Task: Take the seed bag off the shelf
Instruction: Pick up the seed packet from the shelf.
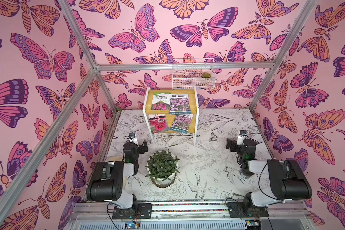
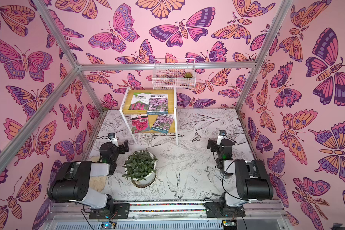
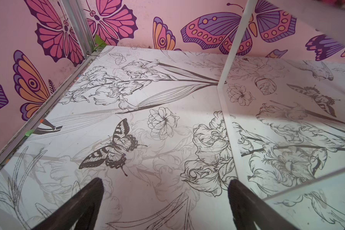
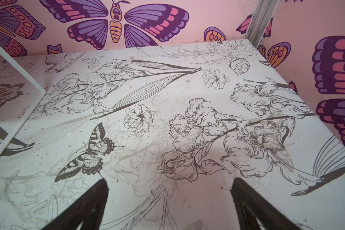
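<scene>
Bright, even light, soft shadows on the tabletop [image 3: 167, 83], wide-angle bending at edges

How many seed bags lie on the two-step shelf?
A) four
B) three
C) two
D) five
A: the shelf carries a green bag and the upper purple-flower bag on its top board, and a red-flower bag and the lower purple-flower bag on its bottom board.

4 seed bags [image 1: 179, 103] flat on yel. 2-step shelf [image 1: 191, 100] (2/step).
</scene>
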Action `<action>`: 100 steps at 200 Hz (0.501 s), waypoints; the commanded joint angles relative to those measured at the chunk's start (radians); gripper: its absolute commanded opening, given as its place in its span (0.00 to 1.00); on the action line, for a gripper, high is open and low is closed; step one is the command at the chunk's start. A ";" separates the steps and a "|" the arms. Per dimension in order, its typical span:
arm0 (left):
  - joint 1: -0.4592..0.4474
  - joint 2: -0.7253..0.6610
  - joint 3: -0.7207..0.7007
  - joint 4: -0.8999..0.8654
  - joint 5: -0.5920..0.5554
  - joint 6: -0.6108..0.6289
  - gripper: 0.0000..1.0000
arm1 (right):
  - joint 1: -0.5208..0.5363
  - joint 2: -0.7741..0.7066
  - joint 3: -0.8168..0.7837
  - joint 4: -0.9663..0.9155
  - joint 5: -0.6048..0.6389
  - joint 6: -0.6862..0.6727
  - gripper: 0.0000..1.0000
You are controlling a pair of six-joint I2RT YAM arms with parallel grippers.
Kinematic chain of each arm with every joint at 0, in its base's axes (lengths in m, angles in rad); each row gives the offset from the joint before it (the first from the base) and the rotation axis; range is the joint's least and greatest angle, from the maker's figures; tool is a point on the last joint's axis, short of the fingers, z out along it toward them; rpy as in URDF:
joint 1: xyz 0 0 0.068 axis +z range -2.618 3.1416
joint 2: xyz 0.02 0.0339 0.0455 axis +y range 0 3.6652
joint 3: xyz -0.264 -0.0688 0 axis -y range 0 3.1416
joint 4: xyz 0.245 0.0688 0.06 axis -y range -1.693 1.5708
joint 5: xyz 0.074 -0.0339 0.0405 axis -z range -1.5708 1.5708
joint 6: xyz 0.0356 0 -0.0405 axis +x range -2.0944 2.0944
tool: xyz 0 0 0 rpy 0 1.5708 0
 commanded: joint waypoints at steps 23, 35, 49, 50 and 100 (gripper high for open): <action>-0.003 0.004 -0.002 0.018 -0.015 0.009 1.00 | 0.006 -0.005 0.010 0.007 -0.003 -0.003 0.99; -0.003 0.004 -0.002 0.018 -0.016 0.011 1.00 | 0.007 -0.005 0.010 0.006 -0.004 -0.001 0.99; -0.003 0.003 -0.001 0.017 -0.016 0.011 1.00 | 0.006 -0.005 0.010 0.005 -0.003 -0.001 0.99; -0.004 0.004 -0.001 0.017 -0.016 0.011 1.00 | 0.006 -0.005 0.010 0.005 -0.003 -0.001 0.99; -0.004 0.004 0.001 0.017 -0.018 0.012 1.00 | 0.006 -0.006 0.010 0.005 -0.003 -0.002 0.99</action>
